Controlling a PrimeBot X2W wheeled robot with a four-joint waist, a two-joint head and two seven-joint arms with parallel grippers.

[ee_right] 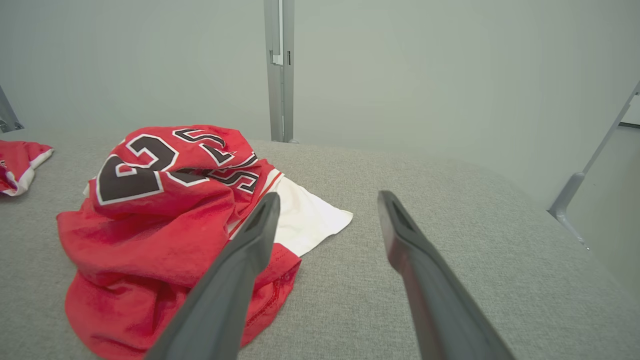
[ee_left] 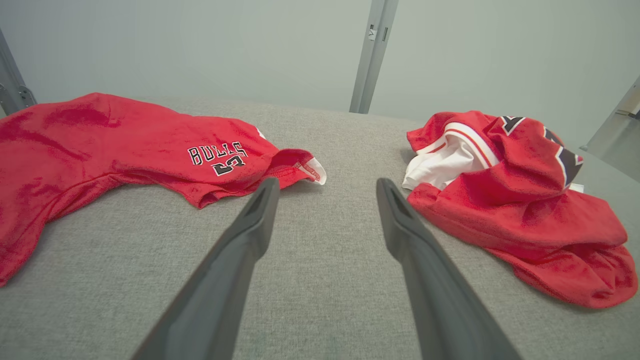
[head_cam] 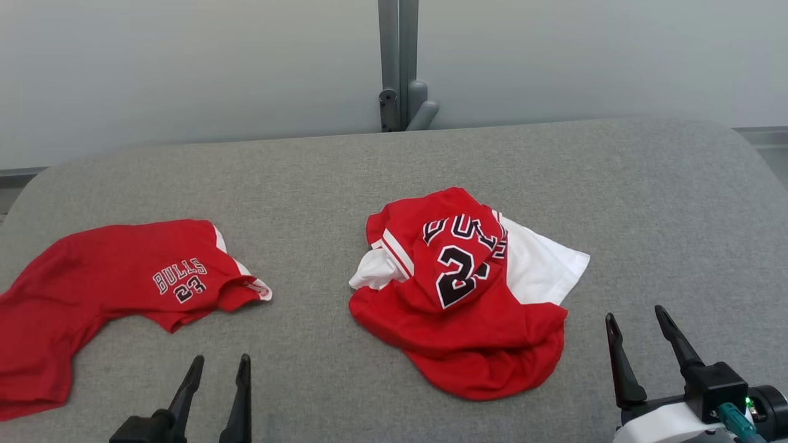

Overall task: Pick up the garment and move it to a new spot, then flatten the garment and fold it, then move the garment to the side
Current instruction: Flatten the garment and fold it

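Dark long left fingers (head_cam: pixel 188 384), spread wide apart, with nothing pinched between. Pointing out over the grey cloth desk (head_cam: pixel 320 178), at a bare patch between two pieces of clothing. Dark right fingers (head_cam: pixel 620 360) too, spread wide, holding nothing, near the right side of the desk, touching no cloth.

Ahead and a bit left of the right fingers, in the middle of the desk: the jersey (head_cam: pixel 468 320), red and white, all bunched up in a heap. Big black number with a white edge on top of the heap, and black letters above it, too crumpled to read. White part sticking out on the right, flat on the desk, and a smaller white bit on the left.

Over on the left side of the desk, well apart from the jersey: a red shirt (head_cam: pixel 98 283), lying mostly flat, with "BULLS 23" in small print. One edge near the left fingers, not touching.

Behind the desk, a pale grey wall (head_cam: pixel 184 74) and a grey post (head_cam: pixel 398 61) standing up.
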